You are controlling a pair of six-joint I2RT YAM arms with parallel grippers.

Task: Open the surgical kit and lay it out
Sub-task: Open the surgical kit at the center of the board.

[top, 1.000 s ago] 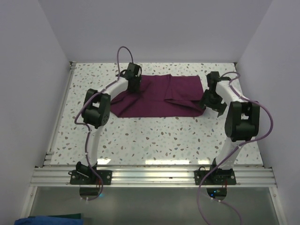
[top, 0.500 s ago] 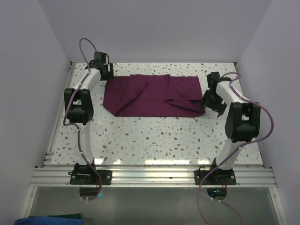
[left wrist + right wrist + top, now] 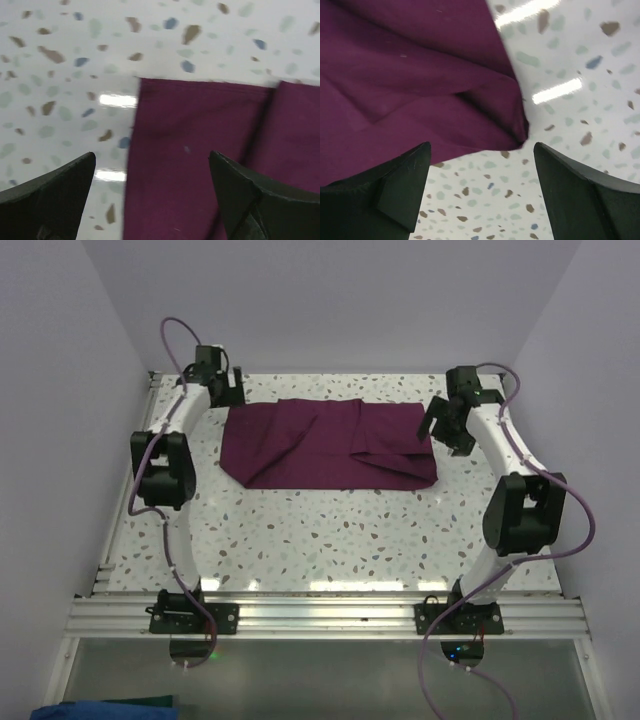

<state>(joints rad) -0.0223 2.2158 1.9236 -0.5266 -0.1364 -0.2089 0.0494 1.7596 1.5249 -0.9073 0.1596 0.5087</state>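
Note:
The surgical kit shows as a dark purple cloth wrap [image 3: 325, 445], lying partly unfolded on the speckled table [image 3: 330, 530], with a folded flap at its right end. My left gripper [image 3: 228, 390] hovers open over the wrap's far left corner; in the left wrist view the cloth [image 3: 210, 150] edge runs between the gripper's [image 3: 151, 157] fingers, untouched. Open as well, my right gripper [image 3: 447, 426] hangs at the wrap's right edge. In the right wrist view the folded corner of the cloth [image 3: 410, 90] lies just ahead of the gripper [image 3: 482, 147], which holds nothing.
A metal rail [image 3: 130, 480] runs along the table's left edge and an aluminium frame [image 3: 320, 618] along the near edge. Pale walls close in at left, back and right. Cables loop off both arms.
My left gripper has swung from the wrap's middle to its far left corner, drawing the left flap out flat, then opened and let it go. The right gripper moved a little farther back.

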